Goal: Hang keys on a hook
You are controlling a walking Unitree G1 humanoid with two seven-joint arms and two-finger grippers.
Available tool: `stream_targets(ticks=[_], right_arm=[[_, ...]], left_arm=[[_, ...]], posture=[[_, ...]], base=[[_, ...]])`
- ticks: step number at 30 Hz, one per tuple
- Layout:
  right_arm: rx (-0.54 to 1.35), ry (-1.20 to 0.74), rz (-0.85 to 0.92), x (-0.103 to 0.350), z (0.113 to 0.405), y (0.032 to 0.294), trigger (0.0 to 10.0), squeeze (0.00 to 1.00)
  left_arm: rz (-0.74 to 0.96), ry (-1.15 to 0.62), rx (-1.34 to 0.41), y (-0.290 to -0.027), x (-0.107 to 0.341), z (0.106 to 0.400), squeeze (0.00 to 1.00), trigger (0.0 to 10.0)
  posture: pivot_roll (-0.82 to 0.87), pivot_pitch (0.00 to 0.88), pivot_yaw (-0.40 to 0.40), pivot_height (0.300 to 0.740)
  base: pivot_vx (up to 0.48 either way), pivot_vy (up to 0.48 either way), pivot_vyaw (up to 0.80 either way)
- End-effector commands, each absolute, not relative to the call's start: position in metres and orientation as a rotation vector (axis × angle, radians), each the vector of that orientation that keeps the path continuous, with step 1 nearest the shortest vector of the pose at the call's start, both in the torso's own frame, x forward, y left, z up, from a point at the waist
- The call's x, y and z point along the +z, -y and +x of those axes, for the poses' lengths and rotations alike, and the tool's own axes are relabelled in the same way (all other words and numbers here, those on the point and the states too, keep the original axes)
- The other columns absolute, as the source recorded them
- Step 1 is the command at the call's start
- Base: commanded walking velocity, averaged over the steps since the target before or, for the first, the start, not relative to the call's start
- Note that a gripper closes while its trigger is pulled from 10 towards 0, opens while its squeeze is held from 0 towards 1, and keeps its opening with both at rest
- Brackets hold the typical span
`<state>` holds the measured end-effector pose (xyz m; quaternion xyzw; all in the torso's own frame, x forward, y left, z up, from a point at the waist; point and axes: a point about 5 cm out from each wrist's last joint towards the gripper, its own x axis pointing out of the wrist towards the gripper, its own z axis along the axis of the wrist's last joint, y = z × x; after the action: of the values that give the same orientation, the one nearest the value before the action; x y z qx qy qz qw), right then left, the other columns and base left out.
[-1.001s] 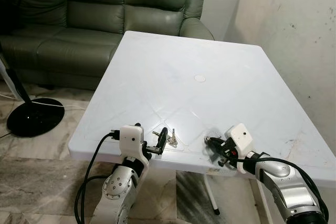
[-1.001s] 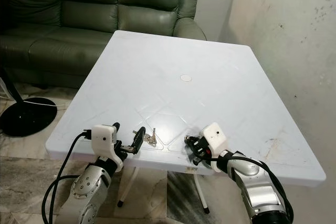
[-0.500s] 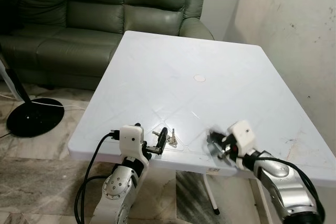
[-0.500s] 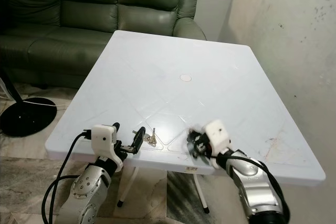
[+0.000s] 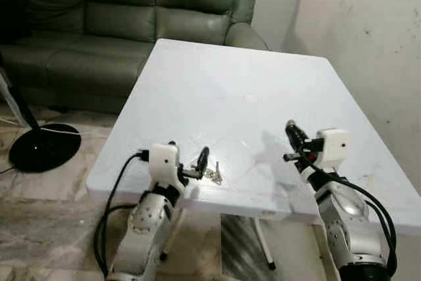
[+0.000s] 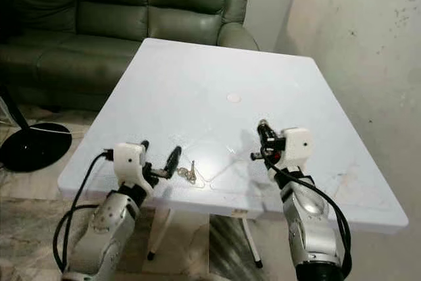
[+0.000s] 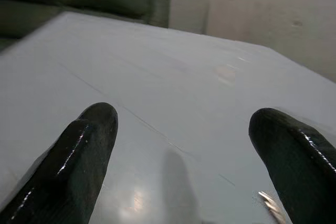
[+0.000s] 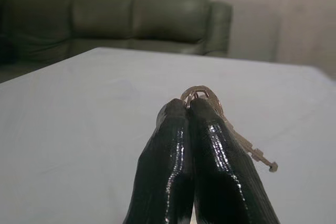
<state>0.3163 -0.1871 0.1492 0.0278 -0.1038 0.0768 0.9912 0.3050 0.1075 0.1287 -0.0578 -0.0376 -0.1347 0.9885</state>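
The right gripper [image 8: 188, 109] is raised above the white table [image 5: 217, 90], and its two black fingers [image 8: 220, 156] are pressed together on a ring of keys [image 8: 202, 94]. One key hangs out to the side of the tips, so the grip is on the ring itself. This is sensible, I think, because the ring is the part that must go over a hook, and it stays free and visible beyond the fingertips. In the head views the gripper points away from the robot, above the right half of the table.

The left gripper [image 5: 200, 164] hovers low at the near edge of the table with its fingers spread apart and nothing between them. A second small bunch of keys [image 5: 212, 176] lies flat on the table just beside its tips; in the left wrist view a small metal glint [image 7: 269, 201] at the corner is probably this bunch, but it is too blurred to be sure.

Behind the table stands a green sofa [image 5: 131, 11], and a bare wall [image 5: 362, 31] is on the robot's right. A hook cannot be made out here, so the robot likely has to turn or walk to find one while carrying the keys high and steady
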Motion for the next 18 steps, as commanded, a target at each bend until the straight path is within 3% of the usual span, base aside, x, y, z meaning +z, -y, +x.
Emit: stream_targets(ticks=[1,6,9,12,15,16,18], right_arm=[[0.108,0.26,0.031,0.159,0.314,0.192,10.0,0.0],[0.202,0.177,0.227,0.152,0.312,0.184,10.0,0.0],[0.284,0.167,0.121,0.151,0.309,0.177,10.0,0.0],[0.393,0.251,-0.59,0.157,0.305,0.169,10.0,0.0],[0.452,0.302,-0.937,0.161,0.304,0.171,10.0,0.0],[0.488,0.309,-1.128,0.16,0.304,0.173,10.0,0.0],[0.5,0.309,-1.213,0.16,0.304,0.177,10.0,0.0]], left_arm=[[-0.121,0.085,-0.258,-0.111,0.131,0.308,0.0,10.0],[-0.115,0.103,-0.233,-0.121,0.137,0.315,0.0,10.0],[-0.109,0.104,-0.236,-0.121,0.137,0.316,0.0,10.0],[-0.113,0.105,-0.244,-0.12,0.136,0.316,0.0,10.0],[-0.119,0.106,-0.247,-0.119,0.136,0.315,0.0,10.0],[-0.127,0.104,-0.248,-0.117,0.136,0.315,0.0,10.0],[-0.13,0.103,-0.248,-0.116,0.136,0.315,0.0,10.0]], posture=[[0.01,0.061,-0.092,0.74],[0.01,0.063,-0.086,0.74],[0.0,0.064,-0.085,0.74],[0.0,0.068,-0.084,0.74],[0.0,0.068,-0.084,0.74],[-0.01,0.07,-0.086,0.74],[-0.01,0.07,-0.086,0.74]], base=[[0.0,0.0,0.0],[0.0,0.0,0.0],[0.0,0.0,0.0],[0.0,0.0,0.0],[0.0,0.0,0.0],[0.0,0.0,0.0],[0.0,0.0,0.0]])
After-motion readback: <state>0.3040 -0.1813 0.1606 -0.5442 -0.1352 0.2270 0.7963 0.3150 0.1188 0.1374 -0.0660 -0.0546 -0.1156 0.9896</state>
